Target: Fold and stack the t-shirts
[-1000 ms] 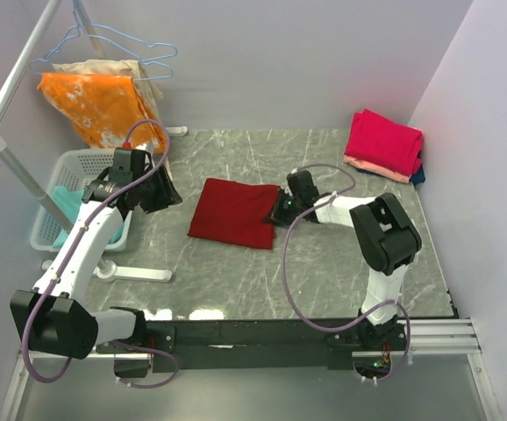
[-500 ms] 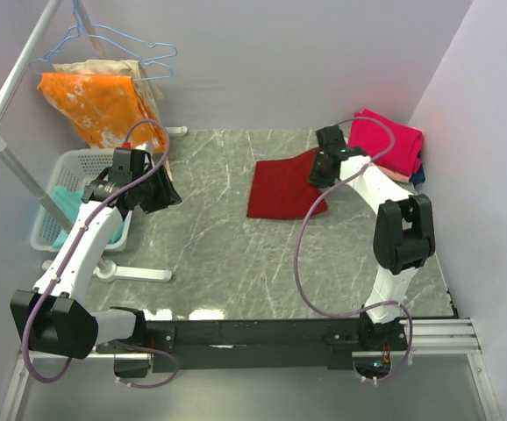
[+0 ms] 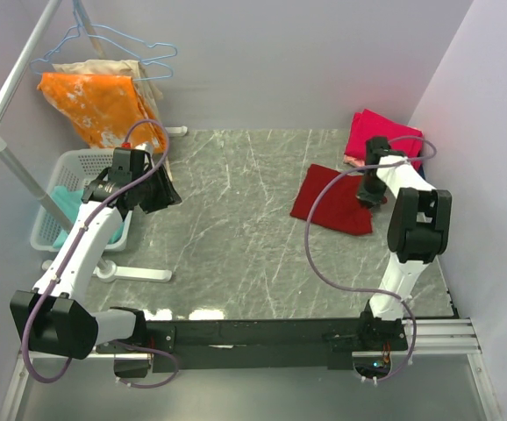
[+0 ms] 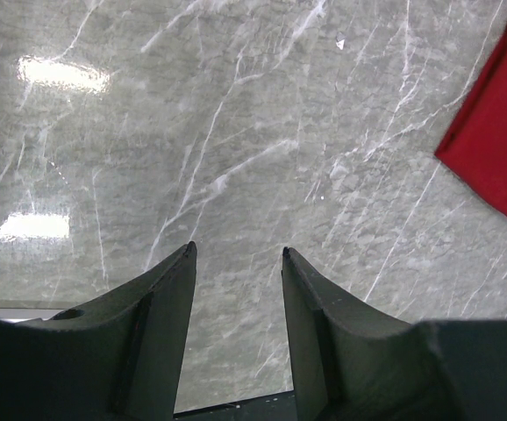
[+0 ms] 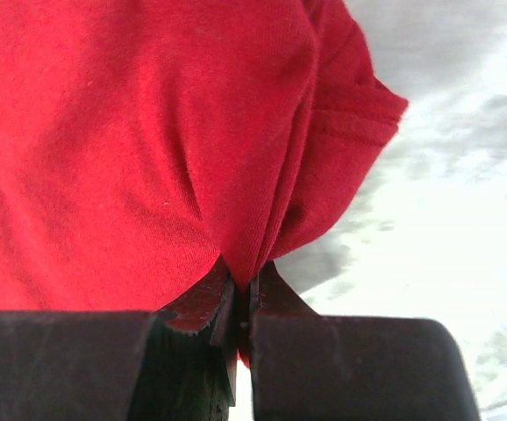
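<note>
There are two claws, the left claw [image 3: 160, 189] and the right claw [image 3: 370, 193], and one dark red t-shirt [image 3: 328, 206] that lies at the right claw. Just beyond the right claw is one pile of three folded t-shirts: one pink t-shirt [image 3: 382, 140], one peach t-shirt [image 3: 372, 169] and one dark blue t-shirt [image 3: 420, 174]. To the left of the left claw stands one basket [image 3: 71, 165] with one teal cloth [image 3: 60, 197] in it. Beyond this claw, one rack [image 3: 10, 92] carries one orange cloth [image 3: 96, 107], one beige cloth [image 3: 136, 70] and some wire hangers [image 3: 131, 44], whose number I cannot tell.

1. Observed maroon t-shirt [image 3: 332, 200] folded into rough rectangle, right side of table [image 3: 236, 246], one edge bunched and raised.
2. Logged bright pink t-shirt [image 3: 385, 140] folded atop peach t-shirt [image 3: 353, 162], table's far-right corner.
</note>
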Robot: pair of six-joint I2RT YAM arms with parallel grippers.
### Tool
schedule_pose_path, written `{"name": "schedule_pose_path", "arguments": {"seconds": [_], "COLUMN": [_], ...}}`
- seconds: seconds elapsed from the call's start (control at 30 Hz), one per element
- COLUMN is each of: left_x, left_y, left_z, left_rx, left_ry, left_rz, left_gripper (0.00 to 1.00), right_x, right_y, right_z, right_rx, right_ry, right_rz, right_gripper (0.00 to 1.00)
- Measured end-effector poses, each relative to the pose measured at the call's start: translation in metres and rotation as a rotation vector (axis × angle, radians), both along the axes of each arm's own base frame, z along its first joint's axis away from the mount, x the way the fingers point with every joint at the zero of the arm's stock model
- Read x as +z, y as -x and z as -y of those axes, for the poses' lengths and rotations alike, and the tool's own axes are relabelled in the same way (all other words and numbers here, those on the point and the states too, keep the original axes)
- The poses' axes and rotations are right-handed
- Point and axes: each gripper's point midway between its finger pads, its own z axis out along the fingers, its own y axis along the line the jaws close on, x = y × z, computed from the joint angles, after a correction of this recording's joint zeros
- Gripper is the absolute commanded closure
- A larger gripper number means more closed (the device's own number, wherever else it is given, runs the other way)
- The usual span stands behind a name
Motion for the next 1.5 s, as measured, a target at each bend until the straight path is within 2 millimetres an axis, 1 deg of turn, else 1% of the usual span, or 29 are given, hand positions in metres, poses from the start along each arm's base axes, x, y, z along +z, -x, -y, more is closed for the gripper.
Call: {"name": "schedule_pose_path", "arguments": {"seconds": [0.13,0.2,0.27,0.37,0.47,0.6,0.73,0.83,1.0,1.03,1.07,1.1,1.13,1.2,1.3,1.5], "left_x": [0.0,0.0,-0.001,-0.003,-0.005,-0.005,-0.007,-0.01,-0.012,-0.012,-0.012,-0.011,-0.01,-0.008,-0.005,-0.006], "left_y": [0.0,0.0,-0.001,-0.002,-0.003,-0.004,-0.007,-0.009,-0.013,-0.014,-0.016,-0.017,-0.019,-0.022,-0.024,-0.024], "left_z": [0.0,0.0,0.0,0.0,0.0,0.001,0.003,0.004,0.007,0.008,0.009,0.009,0.01,0.01,0.011,0.011], "left_rx": [-0.001,-0.001,-0.001,-0.002,-0.003,-0.005,-0.01,-0.011,-0.02,-0.022,-0.024,-0.025,-0.026,-0.026,-0.027,-0.028], "left_ry": [-0.001,-0.001,-0.001,-0.003,-0.005,-0.003,0.001,0.002,0.013,0.016,0.018,0.019,0.02,0.021,0.023,0.024], "left_rz": [0.0,-0.001,-0.003,-0.009,-0.021,-0.025,-0.033,-0.043,-0.047,-0.047,-0.047,-0.046,-0.045,-0.04,-0.033,-0.032], "left_gripper": [0.51,0.51,0.51,0.51,0.51,0.52,0.53,0.53,0.53,0.54,0.54,0.53,0.53,0.53,0.53,0.54], "right_x": [0.002,0.005,0.009,0.015,0.016,0.012,0.014,0.018,0.029,0.031,0.031,0.031,0.029,0.023,0.018,0.021], "right_y": [0.011,0.018,0.022,0.025,0.026,0.025,0.021,0.017,0.017,0.017,0.017,0.016,0.015,0.014,0.014,0.012], "right_z": [0.033,0.051,0.066,0.087,0.109,0.128,0.144,0.159,0.181,0.185,0.188,0.19,0.192,0.195,0.195,0.194], "right_rx": [-0.063,-0.098,-0.128,-0.171,-0.21,-0.236,-0.245,-0.256,-0.299,-0.309,-0.316,-0.322,-0.326,-0.334,-0.332,-0.34], "right_ry": [0.038,0.069,0.097,0.152,0.217,0.282,0.357,0.417,0.46,0.465,0.469,0.473,0.475,0.477,0.473,0.472], "right_rz": [-0.033,-0.052,-0.064,-0.082,-0.115,-0.166,-0.203,-0.217,-0.211,-0.208,-0.208,-0.209,-0.213,-0.222,-0.238,-0.219], "right_gripper": [1.0,1.0,1.0,1.0,1.0,1.0,1.0,1.0,1.0,0.99,0.93,0.75,0.62,0.46,0.39,0.37]}}
